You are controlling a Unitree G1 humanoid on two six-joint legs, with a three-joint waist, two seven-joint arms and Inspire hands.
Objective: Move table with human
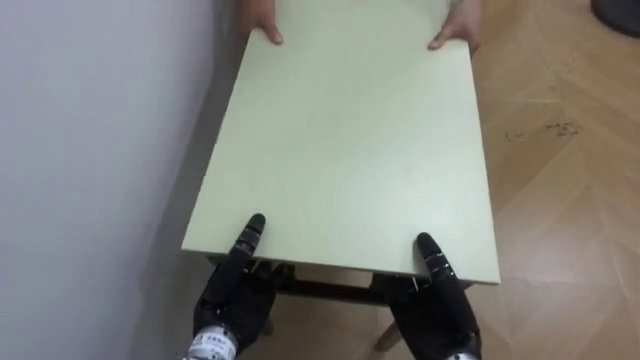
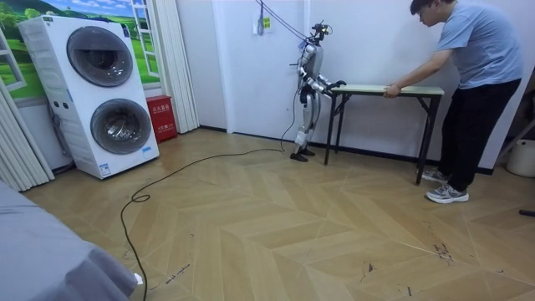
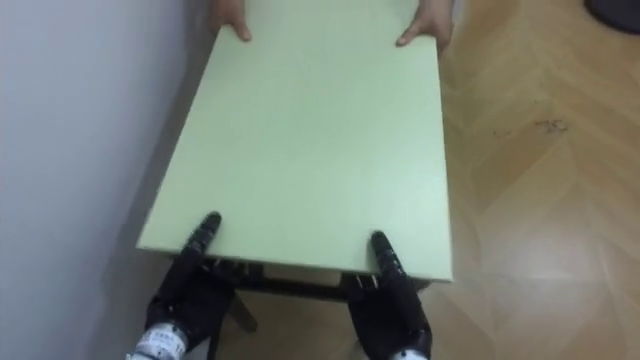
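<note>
A table with a pale green top [image 1: 345, 140] and dark legs stands lengthwise before me, its left side along the wall. My left hand [image 1: 232, 295] and right hand [image 1: 437, 305] hold its near edge: each thumb lies on the top and the rest of each hand is under the edge. Short of the far end a person's two hands [image 1: 262, 25] [image 1: 455, 30] grip the top's long sides. In the room view I stand at the table's [image 2: 389, 89] left end, and the person [image 2: 472, 75] leans over its right end.
A white wall [image 1: 90, 150] runs close along the table's left side, and wooden floor [image 1: 560, 170] opens to its right. A dark object [image 1: 615, 12] sits far right. Stacked washing machines [image 2: 100, 92] and a red box [image 2: 159, 117] stand at the room view's left.
</note>
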